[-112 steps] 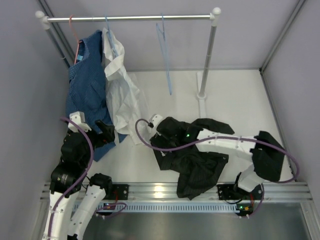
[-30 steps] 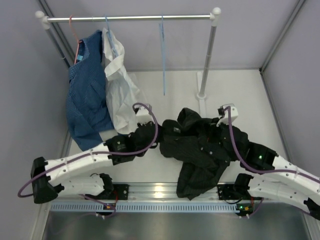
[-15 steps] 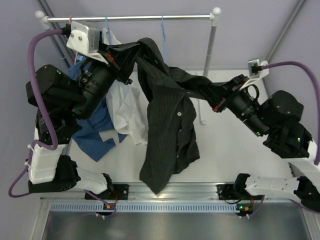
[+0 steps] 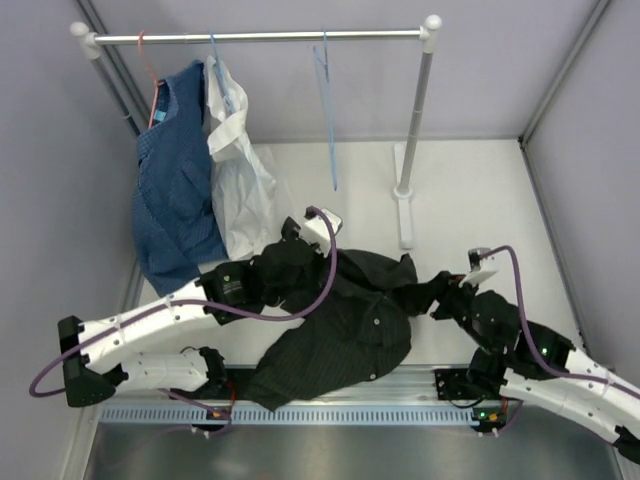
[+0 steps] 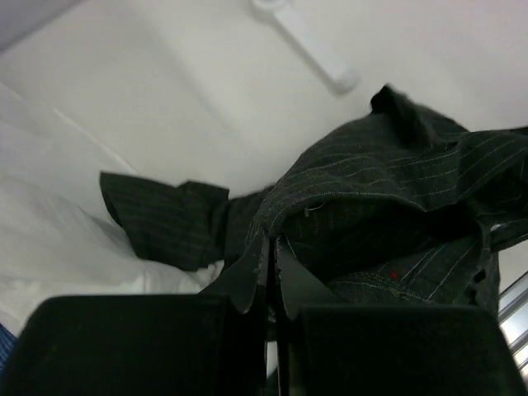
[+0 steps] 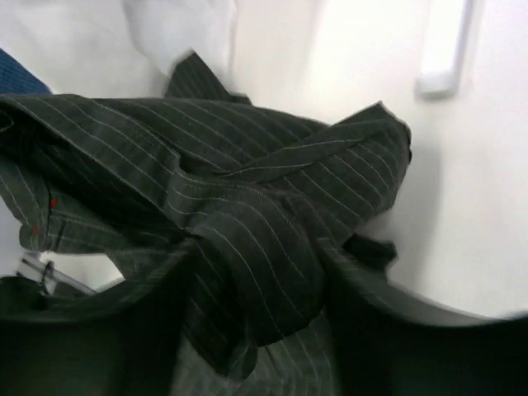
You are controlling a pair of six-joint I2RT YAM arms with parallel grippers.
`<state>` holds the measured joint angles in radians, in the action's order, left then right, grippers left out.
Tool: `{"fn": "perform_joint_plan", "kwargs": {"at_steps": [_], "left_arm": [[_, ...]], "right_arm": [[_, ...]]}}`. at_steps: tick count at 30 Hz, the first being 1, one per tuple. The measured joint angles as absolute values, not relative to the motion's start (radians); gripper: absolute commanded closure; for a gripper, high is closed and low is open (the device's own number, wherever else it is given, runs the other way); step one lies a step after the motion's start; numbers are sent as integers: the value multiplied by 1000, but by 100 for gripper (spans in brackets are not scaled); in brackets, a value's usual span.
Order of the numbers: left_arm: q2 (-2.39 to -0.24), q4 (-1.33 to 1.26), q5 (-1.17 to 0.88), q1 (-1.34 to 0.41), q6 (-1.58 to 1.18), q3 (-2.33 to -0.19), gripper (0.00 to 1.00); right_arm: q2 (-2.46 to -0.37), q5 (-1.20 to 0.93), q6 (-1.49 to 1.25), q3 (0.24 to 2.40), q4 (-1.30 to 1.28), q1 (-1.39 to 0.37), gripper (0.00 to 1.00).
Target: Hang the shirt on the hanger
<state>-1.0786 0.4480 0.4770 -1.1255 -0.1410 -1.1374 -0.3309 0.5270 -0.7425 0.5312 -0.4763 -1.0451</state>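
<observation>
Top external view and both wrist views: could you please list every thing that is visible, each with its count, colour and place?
shirt: one, black with faint pinstripes, crumpled on the table near its front edge.
bare hanger: one, light blue, on the rail, right of the hung garments.
blue garment: one, blue patterned, hung at the rail's left end.
orange-red hanger: one, carrying the blue garment.
white shirt: one, hung beside the blue garment.
second light-blue hanger: one, carrying the white shirt.
rail: one, silver bar on white posts, at the back.
table: one, white.
left gripper: black, shut on shirt fabric.
right gripper: black, shirt fabric bunched between its fingers.
</observation>
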Motion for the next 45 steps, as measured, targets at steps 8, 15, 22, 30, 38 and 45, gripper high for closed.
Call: {"fn": "perform_joint_plan", "kwargs": {"at_steps": [8, 15, 22, 30, 38, 45], "left_arm": [[-1068, 405, 380, -1121, -239, -1020, 100], [-1028, 384, 208, -1121, -266, -1020, 100], [-991, 384, 192, -1120, -298, -1015, 100], [-989, 387, 199, -1120, -318, -1015, 100], [-981, 389, 199, -1121, -313, -1015, 63], [-999, 393, 227, -1122, -309, -1017, 2]], "right_arm": [[-166, 510, -708, 611, -650, -1045, 23], [-511, 322, -463, 800, -634, -1045, 33], [-745, 218, -294, 799, -567, -1045, 39], [-820, 229, -199, 776, -434, -1045, 69], [-853, 390, -148, 770, -344, -1045, 100], [-933, 418, -150, 920, -432, -1045, 100]]}}
